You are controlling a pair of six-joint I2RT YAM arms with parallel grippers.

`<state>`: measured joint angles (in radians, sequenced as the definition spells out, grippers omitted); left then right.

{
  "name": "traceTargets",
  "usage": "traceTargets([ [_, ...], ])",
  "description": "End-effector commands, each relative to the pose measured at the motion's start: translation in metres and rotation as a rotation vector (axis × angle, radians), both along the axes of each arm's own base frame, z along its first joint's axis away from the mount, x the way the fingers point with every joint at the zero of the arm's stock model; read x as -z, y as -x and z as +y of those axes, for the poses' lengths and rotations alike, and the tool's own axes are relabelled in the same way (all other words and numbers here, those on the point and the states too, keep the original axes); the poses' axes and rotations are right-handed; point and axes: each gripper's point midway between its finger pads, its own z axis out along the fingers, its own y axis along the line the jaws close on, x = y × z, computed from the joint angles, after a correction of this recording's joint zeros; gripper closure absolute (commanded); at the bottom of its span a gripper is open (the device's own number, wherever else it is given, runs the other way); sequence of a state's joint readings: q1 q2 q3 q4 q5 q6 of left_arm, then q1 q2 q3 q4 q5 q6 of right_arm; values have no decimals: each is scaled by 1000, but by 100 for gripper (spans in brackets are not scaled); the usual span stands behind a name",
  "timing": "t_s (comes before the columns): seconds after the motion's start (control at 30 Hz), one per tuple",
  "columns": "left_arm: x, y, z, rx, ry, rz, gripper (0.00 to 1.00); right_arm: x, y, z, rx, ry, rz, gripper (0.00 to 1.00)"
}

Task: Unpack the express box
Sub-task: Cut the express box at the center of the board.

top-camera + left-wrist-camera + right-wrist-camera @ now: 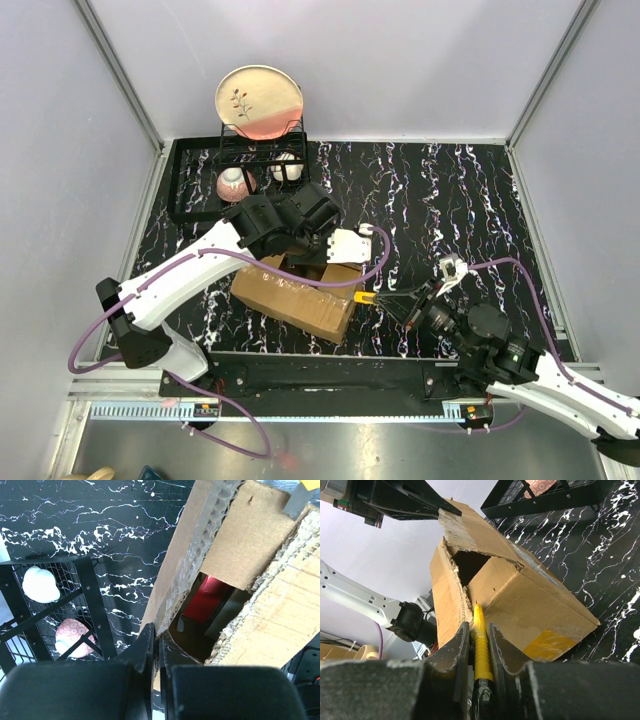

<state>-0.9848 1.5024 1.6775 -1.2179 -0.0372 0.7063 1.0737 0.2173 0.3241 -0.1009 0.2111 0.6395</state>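
**Flap Pinched, Cutter at Box**

The brown corrugated cardboard express box (pixel 300 295) lies on the black marbled worktop (pixel 450 200) between both arms. The left pincer (pixel 156 647) is clenched on its raised flap (pixel 175 570). The right pincer (pixel 479 630) grasps a slim yellow cutter (pixel 481 652), tip at the box's torn edge.

my left arm (pixel 190 265) reaches up and right from its base, wrist bent down. my left gripper (pixel 156 655) is pinched tight on a flap edge of the box (pixel 520 600), fingers (pixel 141 656) almost meeting. my right arm (pixel 560 385) stretches toward the left, wrist about horizontal, well above the bench. my right gripper (pixel 479 630) is clamped on a yellow cutter (pixel 481 655) that pokes out past the fingertips.
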Motion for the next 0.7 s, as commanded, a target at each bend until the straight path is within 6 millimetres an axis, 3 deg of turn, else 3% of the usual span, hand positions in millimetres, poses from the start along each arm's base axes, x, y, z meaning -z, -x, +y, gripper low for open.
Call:
traceTargets([
  [0.0,-24,-4,-8,-7,87,-68,100,8,12,8,-73,-15,33,100],
  [0.27,-8,-16,-10,-75,53,-77,100,31,23,16,-128,0,145,100],
  [0.37,-9,-23,-13,-96,63,-105,76,37,20,16,-114,30,165,100],
  [0.4,-12,-26,-15,-100,74,-117,62,42,19,18,-110,52,178,100],
  [0.53,-24,-25,-20,-86,118,-130,24,48,15,21,-93,91,206,100],
  [0.63,-24,-25,-20,-93,130,-129,3,47,10,21,-71,98,206,100],
  [0.67,-24,-24,-19,-94,132,-129,1,47,9,20,-64,99,205,100],
])
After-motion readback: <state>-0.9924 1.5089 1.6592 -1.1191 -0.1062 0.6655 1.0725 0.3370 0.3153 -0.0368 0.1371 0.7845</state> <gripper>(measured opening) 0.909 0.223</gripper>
